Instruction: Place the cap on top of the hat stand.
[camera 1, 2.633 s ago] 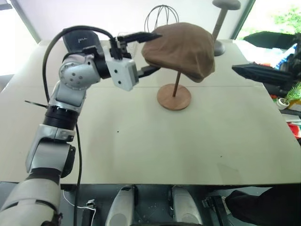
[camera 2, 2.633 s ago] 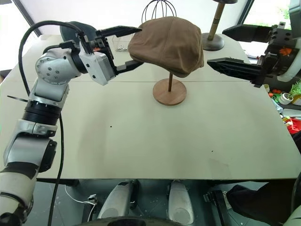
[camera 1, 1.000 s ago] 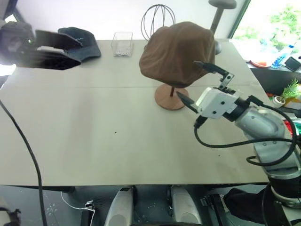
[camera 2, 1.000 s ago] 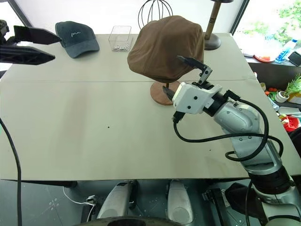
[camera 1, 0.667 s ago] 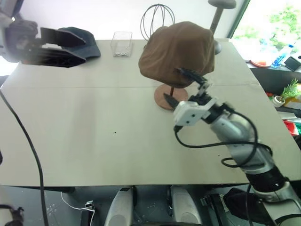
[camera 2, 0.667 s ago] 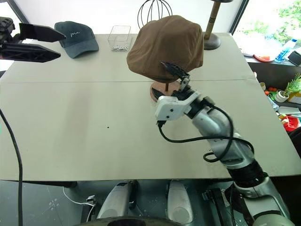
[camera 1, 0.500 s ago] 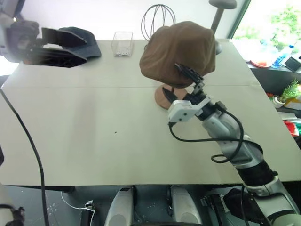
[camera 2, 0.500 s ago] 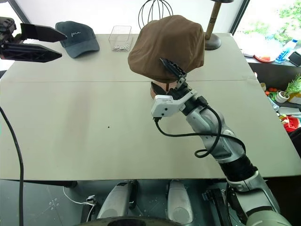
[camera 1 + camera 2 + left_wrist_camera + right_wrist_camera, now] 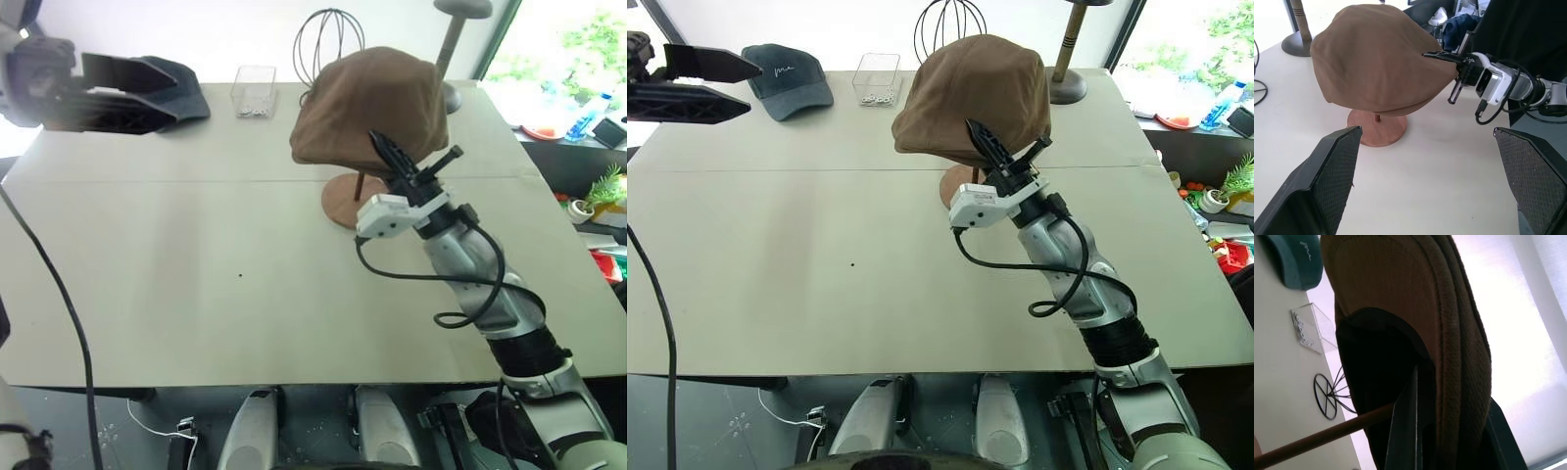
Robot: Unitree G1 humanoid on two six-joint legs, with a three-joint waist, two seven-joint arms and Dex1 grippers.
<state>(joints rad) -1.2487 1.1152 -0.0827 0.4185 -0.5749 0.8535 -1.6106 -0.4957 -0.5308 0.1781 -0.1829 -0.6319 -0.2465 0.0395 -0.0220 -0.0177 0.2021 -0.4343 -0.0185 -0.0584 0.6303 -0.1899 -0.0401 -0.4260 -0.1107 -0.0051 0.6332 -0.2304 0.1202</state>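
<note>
The cap (image 9: 975, 93) sits draped over the stand (image 9: 355, 201) at the back of the table (image 9: 823, 264), sagging toward the robot's left. The right gripper (image 9: 991, 149) reaches up from the near side, jaws shut on the cap's lower front rim. The left gripper (image 9: 691, 83) hangs well apart, jaws wide and empty. Any straightening falls to the right arm, with the crown above and behind its jaws.

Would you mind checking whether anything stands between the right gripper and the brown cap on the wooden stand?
Nothing visible does. The right gripper is already at the cap, its fingers shut on the cap's near rim. The cap sits draped over the hat stand. The left gripper hangs open, well off to the side.
</note>
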